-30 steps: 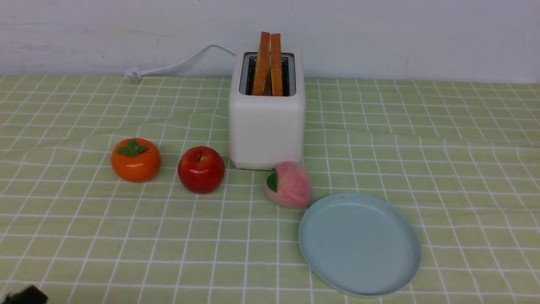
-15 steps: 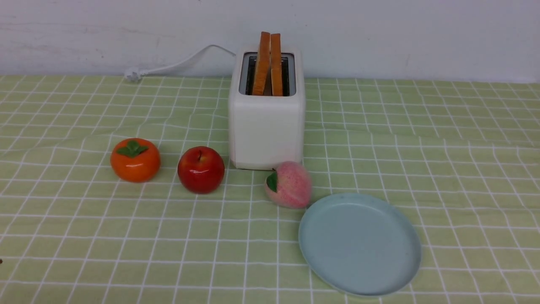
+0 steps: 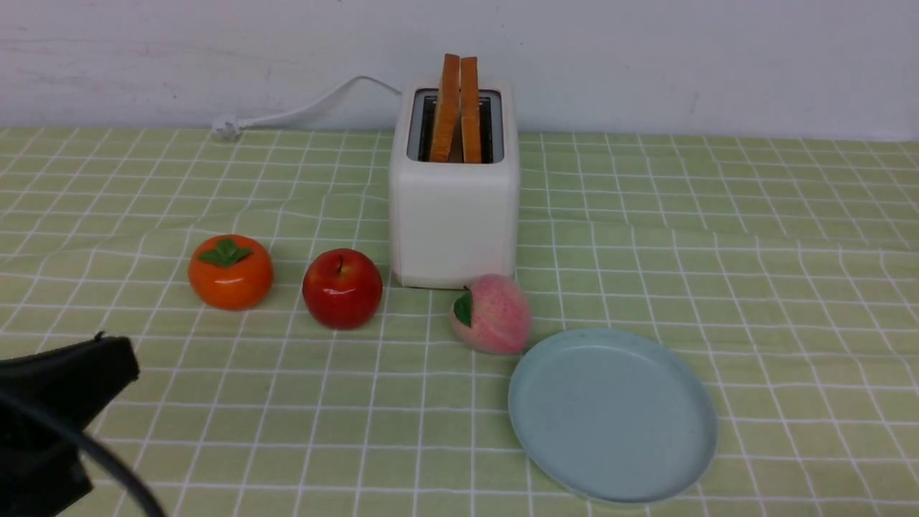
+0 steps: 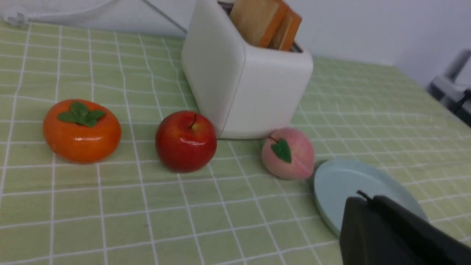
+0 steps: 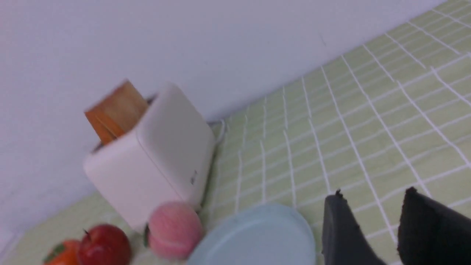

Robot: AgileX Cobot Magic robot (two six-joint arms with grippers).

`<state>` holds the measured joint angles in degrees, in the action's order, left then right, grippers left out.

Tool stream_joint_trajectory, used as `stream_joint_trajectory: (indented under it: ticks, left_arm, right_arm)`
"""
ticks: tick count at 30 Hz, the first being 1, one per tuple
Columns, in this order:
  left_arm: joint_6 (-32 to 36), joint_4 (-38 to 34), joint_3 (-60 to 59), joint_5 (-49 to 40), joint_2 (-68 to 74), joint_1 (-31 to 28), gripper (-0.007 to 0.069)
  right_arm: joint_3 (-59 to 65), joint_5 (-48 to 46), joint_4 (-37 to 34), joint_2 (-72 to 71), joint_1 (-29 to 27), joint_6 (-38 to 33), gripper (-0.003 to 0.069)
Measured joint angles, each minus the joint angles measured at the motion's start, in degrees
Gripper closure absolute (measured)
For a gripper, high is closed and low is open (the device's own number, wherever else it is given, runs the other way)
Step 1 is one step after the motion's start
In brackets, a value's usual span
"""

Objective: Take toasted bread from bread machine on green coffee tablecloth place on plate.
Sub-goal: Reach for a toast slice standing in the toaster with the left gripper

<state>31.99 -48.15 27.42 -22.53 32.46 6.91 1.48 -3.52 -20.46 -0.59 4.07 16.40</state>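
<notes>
Two slices of toasted bread [image 3: 446, 108] stand upright side by side in the slots of the white bread machine [image 3: 454, 222] at the back middle of the green coffee tablecloth [image 3: 718, 237]. The pale blue plate [image 3: 614, 416] lies empty in front, to the right. My left gripper [image 3: 118, 355] is shut and empty at the front left, far from the toaster. The left wrist view shows its closed tips [image 4: 368, 198] over the plate's near edge [image 4: 342, 180]. My right gripper [image 5: 373, 191] is open and empty above the cloth beside the plate [image 5: 257, 235]; it is out of the front view.
An orange persimmon [image 3: 230, 273], a red apple [image 3: 342, 289] and a pink peach [image 3: 492, 314] sit in a row before the toaster; the peach nearly touches the plate. The white power cord [image 3: 301, 108] runs left along the wall.
My left gripper has risen into the front view at the lower left, after being almost out of it. Toaster, bread, fruit and plate have not moved.
</notes>
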Motion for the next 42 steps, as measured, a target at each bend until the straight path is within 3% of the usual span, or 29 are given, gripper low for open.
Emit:
stream_joint_trajectory:
  ticks: [3, 6, 7, 8, 9, 12, 13, 15, 18, 26, 35, 40, 42]
  left_arm:
    - [4.7, -4.3, 1.0, 1.4, 4.6, 0.0, 0.0638]
    - [18.0, -16.6, 3.2, 5.1, 12.2, 0.0, 0.0638]
    - [18.9, -17.4, 3.4, 5.4, 12.9, 0.0, 0.0638]
    - [25.6, -24.1, 4.6, 6.6, 15.4, 0.0, 0.0638]
    - [27.4, -25.8, 4.9, 6.7, 16.0, 0.0, 0.0638]
    - [44.0, -42.1, 7.3, 8.0, 20.3, 0.0, 0.0638]
    - [44.9, -42.8, 7.4, 8.0, 20.5, 0.0, 0.0638]
    - [53.4, -47.9, 9.4, 7.7, 22.5, 0.2, 0.0638]
    - [55.4, -49.0, 10.7, 8.1, 23.7, 1.4, 0.0638]
    - [61.3, -50.1, 18.1, 16.1, 33.1, 14.8, 0.0638]
    - [65.5, -50.3, 30.5, 16.4, 50.5, 17.3, 0.0630]
    - [65.8, -50.3, 37.8, 16.7, 59.5, 17.3, 0.0522]
    - [65.8, -50.4, 41.9, 17.8, 64.1, 17.3, 0.0405]
  right_arm:
    - [-1.6, -3.3, -0.6, 0.0, 0.0, 0.3, 0.0463]
    - [-11.0, -13.0, 0.1, 4.0, 1.4, -4.4, 0.0578]
    - [-11.0, -13.0, 0.1, 4.3, 1.5, -5.0, 0.0578]
    - [-15.8, -17.1, 0.4, 7.0, 2.6, -9.9, 0.0622]
    - [-17.0, -18.1, 0.4, 7.7, 2.7, -10.6, 0.0631]
    - [-26.1, -26.9, -0.1, 15.0, 4.4, -21.6, 0.0663]
    - [-26.5, -27.3, -0.2, 15.4, 4.3, -22.0, 0.0663]
    - [-30.6, -31.1, -1.5, 20.7, 4.6, -26.8, 0.0663]
    - [-32.2, -32.1, -2.6, 24.4, 4.6, -29.7, 0.0662]
    - [-33.2, -29.6, -15.9, 32.1, 4.6, -43.9, 0.0659]
    - [-33.6, -28.9, -31.8, 32.8, 4.6, -60.4, 0.0657]
    - [-33.8, -28.5, -38.8, 32.8, 4.6, -67.1, 0.0657]
    - [-33.8, -28.5, -40.4, 32.8, 4.6, -68.9, 0.0657]
